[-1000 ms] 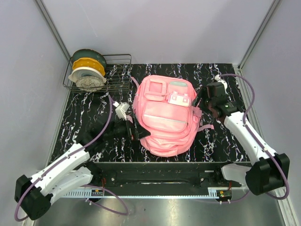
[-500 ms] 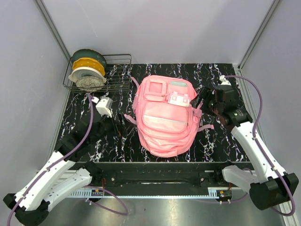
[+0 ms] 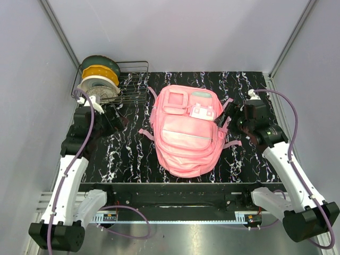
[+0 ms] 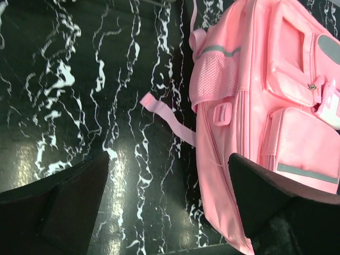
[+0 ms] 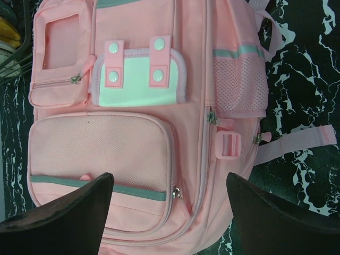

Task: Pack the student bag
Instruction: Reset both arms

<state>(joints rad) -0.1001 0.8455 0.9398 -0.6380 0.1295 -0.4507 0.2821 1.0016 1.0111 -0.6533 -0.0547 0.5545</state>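
R claw (image 5: pixel 167 180) spread, empty; bag (image 3: pixel 186 138) sits dead ahead, long axis crosswise to finger gap. L claw (image 4: pixel 169 159) spread too, bag off its right, farther.

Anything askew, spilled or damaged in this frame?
Nothing stands out. The student bag lies flat, front up, intact; one strap trails on the table, and the left tool and right tool are open, holding nothing.

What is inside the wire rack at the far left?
In the wire rack stand a green dish, a yellow dish and white dishes, on edge. The left arm covers the white ones' lower edges.
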